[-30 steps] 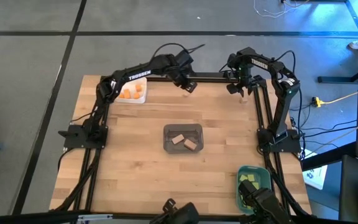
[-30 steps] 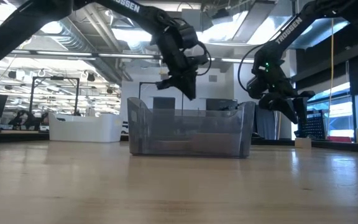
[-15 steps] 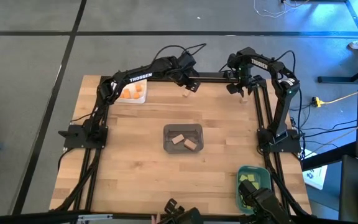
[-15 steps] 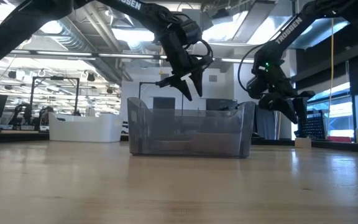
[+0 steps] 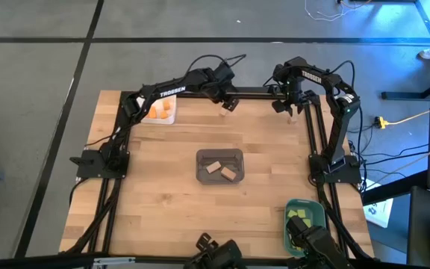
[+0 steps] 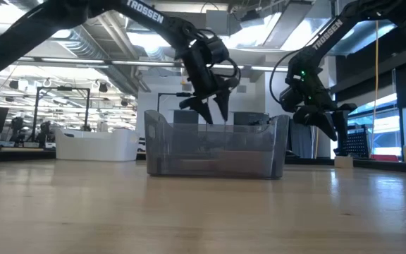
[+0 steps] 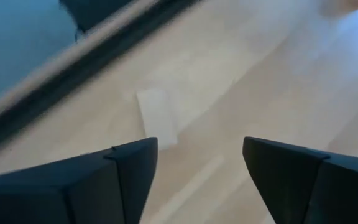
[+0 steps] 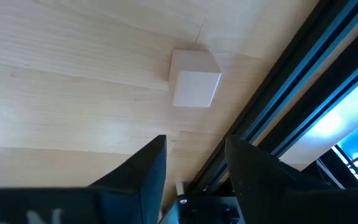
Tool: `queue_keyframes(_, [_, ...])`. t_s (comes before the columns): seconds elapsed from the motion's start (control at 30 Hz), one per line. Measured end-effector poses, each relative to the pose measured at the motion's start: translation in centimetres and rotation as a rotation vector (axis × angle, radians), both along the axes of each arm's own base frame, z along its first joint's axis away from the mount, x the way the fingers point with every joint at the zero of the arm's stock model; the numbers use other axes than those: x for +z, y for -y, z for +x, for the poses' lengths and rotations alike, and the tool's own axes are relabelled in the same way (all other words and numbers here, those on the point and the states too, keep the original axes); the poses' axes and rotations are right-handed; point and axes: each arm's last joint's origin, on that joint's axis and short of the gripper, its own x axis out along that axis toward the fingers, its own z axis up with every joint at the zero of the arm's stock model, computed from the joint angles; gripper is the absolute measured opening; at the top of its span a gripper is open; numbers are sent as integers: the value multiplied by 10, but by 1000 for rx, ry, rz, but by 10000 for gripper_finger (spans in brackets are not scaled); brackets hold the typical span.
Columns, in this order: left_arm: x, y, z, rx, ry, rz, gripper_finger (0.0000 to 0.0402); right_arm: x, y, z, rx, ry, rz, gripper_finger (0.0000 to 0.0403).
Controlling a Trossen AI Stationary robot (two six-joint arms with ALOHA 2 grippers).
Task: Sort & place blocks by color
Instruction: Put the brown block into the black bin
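Seen from above: left gripper (image 5: 227, 104) poised w/ jaws spread wide over a pale tan bar (image 7: 157, 116) lying flat on the wood surface (image 5: 163, 194) near the far rail, nothing held. Right gripper (image 5: 290, 112) parked near far-right corner, jaws partly apart and empty, just short of a tan cube (image 8: 194, 78) beside the frame rail. Already sorted: two tan blocks in grey tray (image 5: 237, 155) at centre, orange blocks (image 5: 158, 112) in white tray (image 5: 172, 118) far left, yellow-green blocks (image 5: 300, 216) in teal tray (image 5: 290, 224) near right. Risks, as judged: bar sits off-centre toward one finger, so closing now could nudge or spin it instead of pinching; descent too deep could jam fingertips into surface; cube close to rail, little room for right jaws.
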Motion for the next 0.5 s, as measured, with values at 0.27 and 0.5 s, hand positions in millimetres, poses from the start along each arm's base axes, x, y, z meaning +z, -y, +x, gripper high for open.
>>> queue_keyframes(0.27, [5, -13, -7, 71, 45, -64, 229, 0, 0, 0, 0, 2, -4, 166])
queue_keyframes(0.5, [32, -26, -7, 127, 136, -35, 229, -1, 2, 1, 0, 15, -27, 166])
